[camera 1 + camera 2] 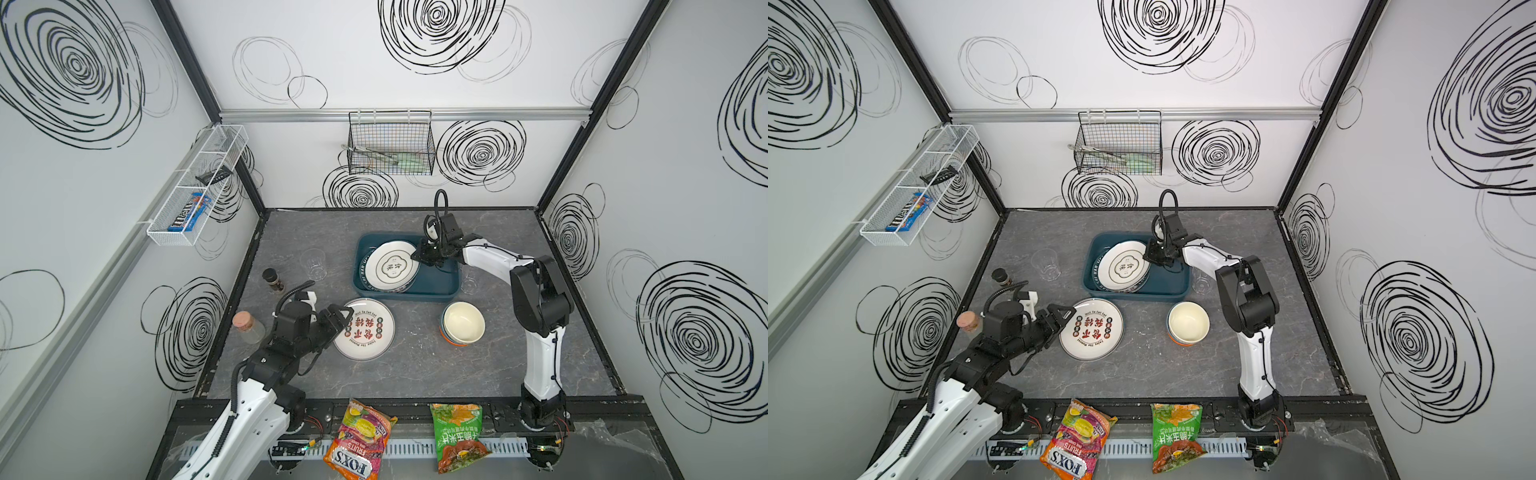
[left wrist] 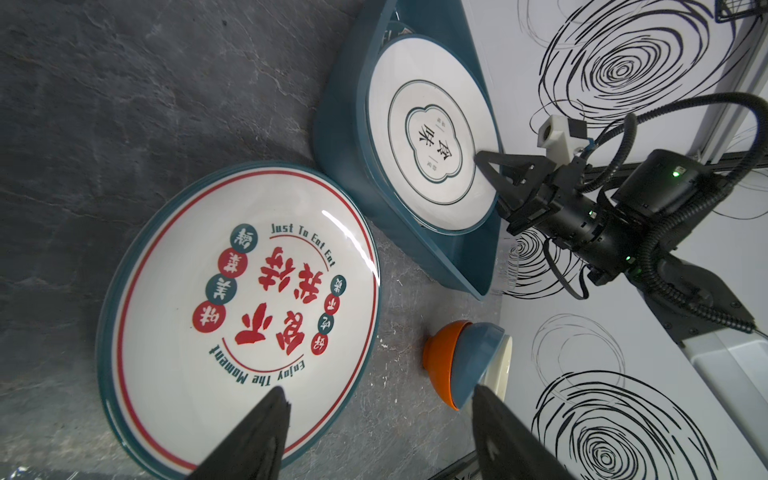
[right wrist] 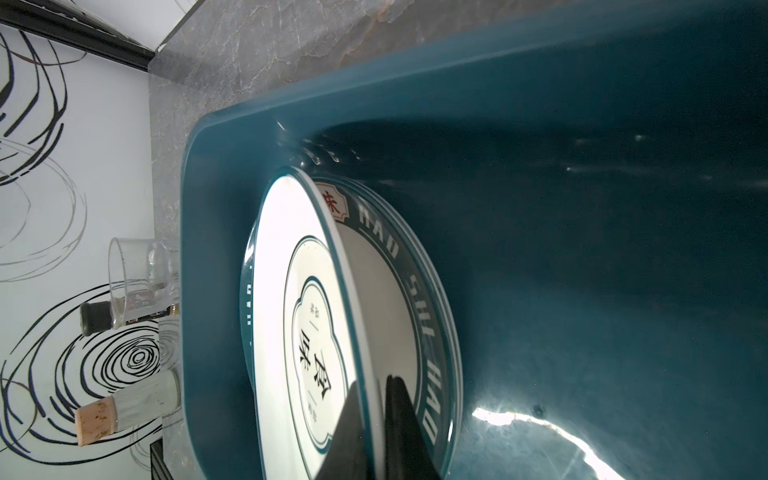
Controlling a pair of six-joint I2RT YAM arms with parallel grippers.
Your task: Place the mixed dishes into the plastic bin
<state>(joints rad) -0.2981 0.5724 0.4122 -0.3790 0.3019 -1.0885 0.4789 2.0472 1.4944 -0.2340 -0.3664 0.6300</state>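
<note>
Grey marbled tabletop (image 1: pixel 415 374) enclosed by white walls with black scribbled rings. The plastic bin (image 1: pixel 436 284) sits near the middle of the table's back edge, its long axis parallel to that edge. The right gripper (image 1: pixel 417 257) is clenched on the rim of the quatrefoil plate (image 1: pixel 392 266). This plate lies tilted inside the bin over a lettered-rim plate (image 3: pixel 419 291), with its held rim raised, its opposite rim toward the bin's left wall, and its face upward. Being round, it has no long axis. The edge pinch probably serves to lower it flat onto the plate beneath. The left gripper (image 1: pixel 340 323), fingers spread and empty, hovers at the left rim of the red-character plate (image 1: pixel 365 330), which lies flat before the bin and is likely the next pick. Outside the bin stand the stacked bowls (image 1: pixel 463 322), a clear cup (image 1: pixel 313 264) to the bin's left, and a second cup (image 1: pixel 469 280) beside its right wall.
</note>
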